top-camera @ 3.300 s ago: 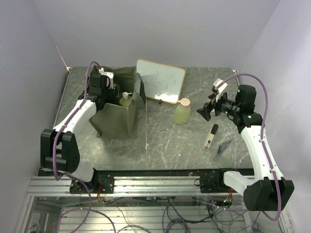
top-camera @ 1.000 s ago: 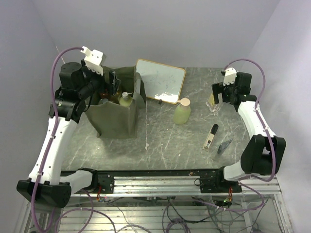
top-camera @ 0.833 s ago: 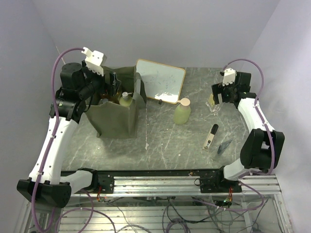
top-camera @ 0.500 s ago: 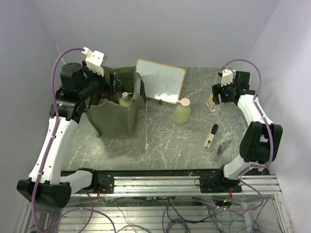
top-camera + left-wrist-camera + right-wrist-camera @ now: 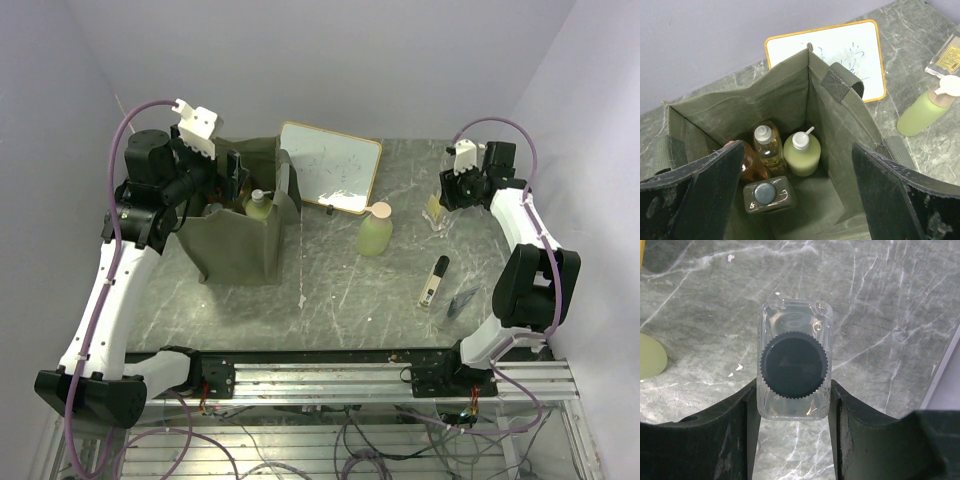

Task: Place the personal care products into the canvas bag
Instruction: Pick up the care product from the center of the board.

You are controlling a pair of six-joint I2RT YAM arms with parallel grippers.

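Observation:
The olive canvas bag (image 5: 240, 245) stands open at the back left. My left gripper (image 5: 232, 172) hangs open above its mouth, nothing between its fingers. Inside the canvas bag (image 5: 785, 100) stand a yellow-green pump bottle (image 5: 802, 154), an amber bottle (image 5: 767, 150), a clear black-capped bottle (image 5: 765, 196) and an orange one (image 5: 749, 166), partly hidden by my finger. A green pink-capped bottle (image 5: 375, 230) stands mid-table. At the back right my right gripper (image 5: 447, 195) is shut on the sides of another upright clear black-capped bottle (image 5: 794, 367), which is still on the table.
A wood-framed whiteboard (image 5: 330, 167) leans just right of the bag. A black-and-white pen-like item (image 5: 433, 281) and a dark flat packet (image 5: 463, 299) lie at the near right. The right wall is close behind the right gripper.
The right gripper's jaws have closed from wide open onto the clear bottle, and that arm has edged toward the back. The left arm has risen above the bag.

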